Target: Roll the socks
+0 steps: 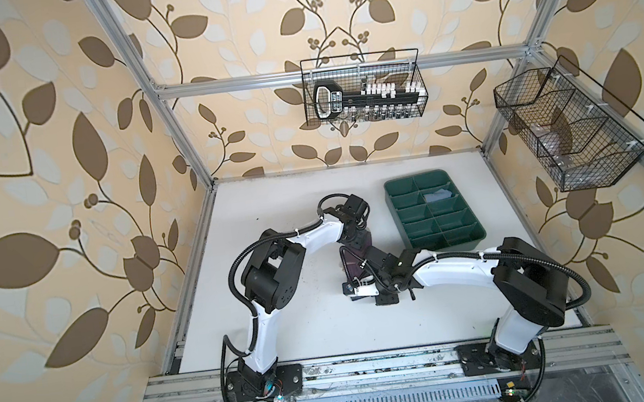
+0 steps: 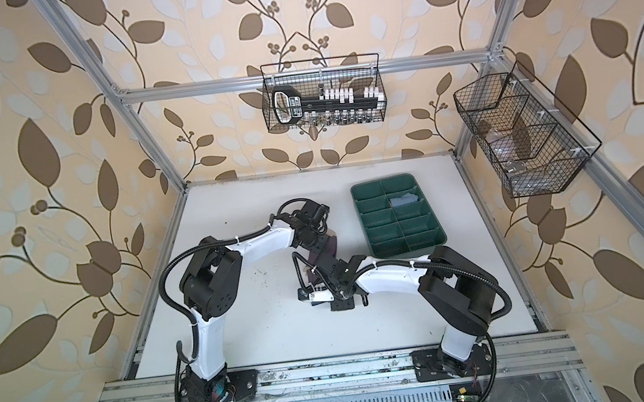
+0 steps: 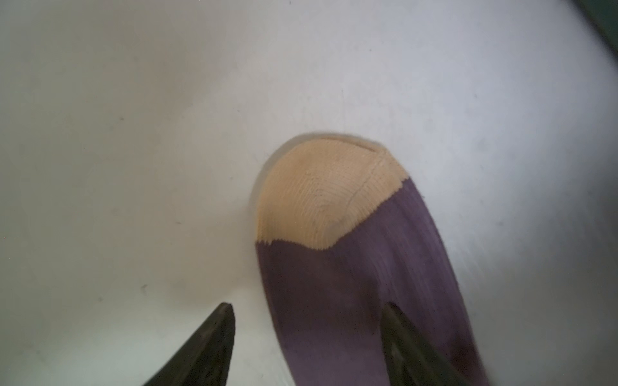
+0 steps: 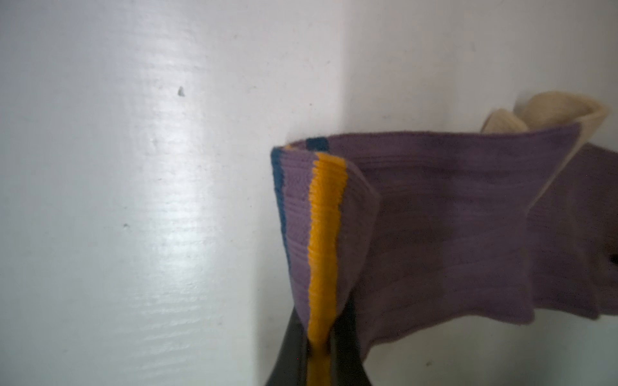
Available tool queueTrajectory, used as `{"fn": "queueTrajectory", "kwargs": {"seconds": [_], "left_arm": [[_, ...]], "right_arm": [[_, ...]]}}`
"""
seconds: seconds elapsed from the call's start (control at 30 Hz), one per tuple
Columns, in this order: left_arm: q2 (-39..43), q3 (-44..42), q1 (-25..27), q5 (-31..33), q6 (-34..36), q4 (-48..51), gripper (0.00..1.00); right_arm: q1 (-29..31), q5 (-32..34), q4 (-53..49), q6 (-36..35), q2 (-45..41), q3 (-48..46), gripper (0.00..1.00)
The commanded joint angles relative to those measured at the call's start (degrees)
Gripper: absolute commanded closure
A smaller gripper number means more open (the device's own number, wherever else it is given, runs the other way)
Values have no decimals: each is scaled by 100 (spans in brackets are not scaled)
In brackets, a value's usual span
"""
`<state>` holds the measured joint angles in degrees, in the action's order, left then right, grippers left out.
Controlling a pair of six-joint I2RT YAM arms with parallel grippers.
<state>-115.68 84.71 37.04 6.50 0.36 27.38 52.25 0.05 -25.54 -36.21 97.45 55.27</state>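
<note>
The purple sock (image 3: 361,284) lies on the white table (image 1: 307,329), just left of the green tray (image 1: 479,233), with its tan toe flat. The left gripper (image 3: 307,305) hangs over the foot with its jaws spread, one over fabric and one over bare table. The right gripper (image 4: 319,347) pinches the striped cuff, raised and folded.

Purple sock (image 3: 361,284) flat on white tabletop (image 3: 133,133), tan toe (image 3: 321,197) farthest from left pincer (image 3: 307,305), dark fingertips (image 3: 214,337) spread apart, one over bare tabletop, one over purple fabric, dark green sliver (image 3: 605,20) at the frame's edge.
</note>
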Motion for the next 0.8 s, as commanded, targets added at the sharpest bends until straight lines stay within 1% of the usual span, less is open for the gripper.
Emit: {"fn": "queueTrajectory", "kwargs": {"seconds": [0.0, 0.17, 0.23, 0.27, 0.33, 0.37, 0.43, 0.53, 0.63, 0.7, 0.77], "left_arm": [[1020, 18, -110, 390, 376, -217, 27], [1960, -102, -338, 1036, 648, -572, 22], [2325, -120, -426, 1202, 730, -649, 20], [2553, -128, -459, 1331, 770, -666, 17], [3019, -299, -499, 1670, 807, -844, 4], [3270, -411, -510, 1832, 808, -913, 1], [3929, -572, -545, 1787, 966, -737, 1], [5046, -1157, -556, 1331, 1147, -690, 1], [6167, -1680, -557, 141, 1347, -254, 1], [6784, -1947, -549, -835, 1709, 342, 1], [7187, -2153, -525, -1167, 1902, 938, 2]], "right_arm": [[-48, -489, -797, 71, 216, 87, 100], [-126, -804, -1143, 30, 332, 308, 100], [-179, -997, -1326, 13, 426, 447, 100], [-216, -1144, -1454, -13, 502, 543, 100], [-273, -1405, -1669, -42, 623, 718, 100], [-317, -1594, -1784, -49, 702, 816, 100], [-406, -1951, -1990, -39, 845, 983, 100], [-512, -2380, -2227, -39, 1084, 1189, 100], [-563, -2488, -2358, -16, 1300, 1373, 100], [-606, -2485, -2395, 31, 1420, 1505, 100], [-668, -2483, -2338, 97, 1478, 1558, 100]]}}
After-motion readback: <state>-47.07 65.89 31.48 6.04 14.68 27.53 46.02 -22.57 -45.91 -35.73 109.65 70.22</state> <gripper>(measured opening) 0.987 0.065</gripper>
